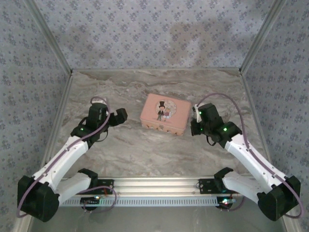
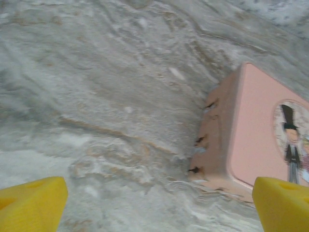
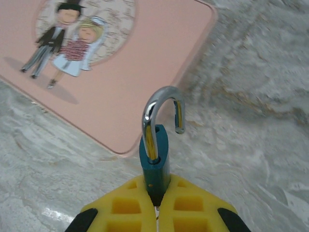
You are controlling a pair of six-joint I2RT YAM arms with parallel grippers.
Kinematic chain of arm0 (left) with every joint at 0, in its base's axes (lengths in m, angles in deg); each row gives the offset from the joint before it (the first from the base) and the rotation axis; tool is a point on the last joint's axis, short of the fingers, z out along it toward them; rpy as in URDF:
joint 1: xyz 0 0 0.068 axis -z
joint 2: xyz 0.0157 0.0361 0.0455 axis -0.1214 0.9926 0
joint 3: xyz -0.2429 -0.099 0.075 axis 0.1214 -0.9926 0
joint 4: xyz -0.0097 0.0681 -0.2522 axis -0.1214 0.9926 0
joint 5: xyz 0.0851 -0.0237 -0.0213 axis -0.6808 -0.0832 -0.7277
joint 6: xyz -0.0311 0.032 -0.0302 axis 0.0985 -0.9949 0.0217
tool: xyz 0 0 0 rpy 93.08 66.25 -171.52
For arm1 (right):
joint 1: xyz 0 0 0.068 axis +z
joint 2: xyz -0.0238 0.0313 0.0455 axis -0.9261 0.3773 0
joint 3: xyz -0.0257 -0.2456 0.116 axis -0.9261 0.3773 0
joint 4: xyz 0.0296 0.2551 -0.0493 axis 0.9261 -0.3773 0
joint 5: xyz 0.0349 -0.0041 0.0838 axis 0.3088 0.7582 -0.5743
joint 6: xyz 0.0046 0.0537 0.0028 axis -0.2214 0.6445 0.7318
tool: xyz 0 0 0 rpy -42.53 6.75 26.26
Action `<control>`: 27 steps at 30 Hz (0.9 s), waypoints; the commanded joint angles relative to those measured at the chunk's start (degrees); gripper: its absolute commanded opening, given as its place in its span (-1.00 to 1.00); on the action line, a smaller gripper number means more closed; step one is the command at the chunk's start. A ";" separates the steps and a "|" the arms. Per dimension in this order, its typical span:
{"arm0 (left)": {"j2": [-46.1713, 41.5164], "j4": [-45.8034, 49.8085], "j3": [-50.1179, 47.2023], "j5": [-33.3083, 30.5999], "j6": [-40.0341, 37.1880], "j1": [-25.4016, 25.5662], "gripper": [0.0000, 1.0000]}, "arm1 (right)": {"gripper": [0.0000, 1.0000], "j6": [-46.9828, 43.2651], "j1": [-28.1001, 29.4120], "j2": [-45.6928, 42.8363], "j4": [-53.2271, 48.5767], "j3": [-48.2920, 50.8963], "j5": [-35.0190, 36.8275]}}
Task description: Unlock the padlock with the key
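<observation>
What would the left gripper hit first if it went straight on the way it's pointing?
Probably the bare tabletop: the open left gripper aims at marble beside the pink tin. The tin lies off to one side and might get clipped; depth is unclear.

Pink tin (image 3: 145, 63), perhaps teal padlock (image 3: 155, 157)
</observation>
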 commanded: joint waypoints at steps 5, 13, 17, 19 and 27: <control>1.31 9.36 3.77 -0.75 -2.56 -4.05 0.96 | -1.00 3.73 -11.32 7.88 -4.83 -3.06 -3.56; 2.79 9.15 3.33 0.44 -2.66 -6.56 0.96 | -1.00 3.37 -18.76 19.97 -3.74 -6.70 -3.93; 4.02 8.80 3.29 1.53 -2.66 -7.18 0.96 | -1.00 3.00 -20.38 25.72 -3.33 -8.56 -3.31; 4.22 8.39 3.09 1.91 -2.37 -7.24 0.96 | -1.00 2.89 -20.99 28.67 -3.09 -9.37 -3.22; 4.22 6.90 1.97 3.13 -1.45 -7.41 0.96 | -0.94 3.13 -21.88 35.85 -1.72 -10.40 -3.30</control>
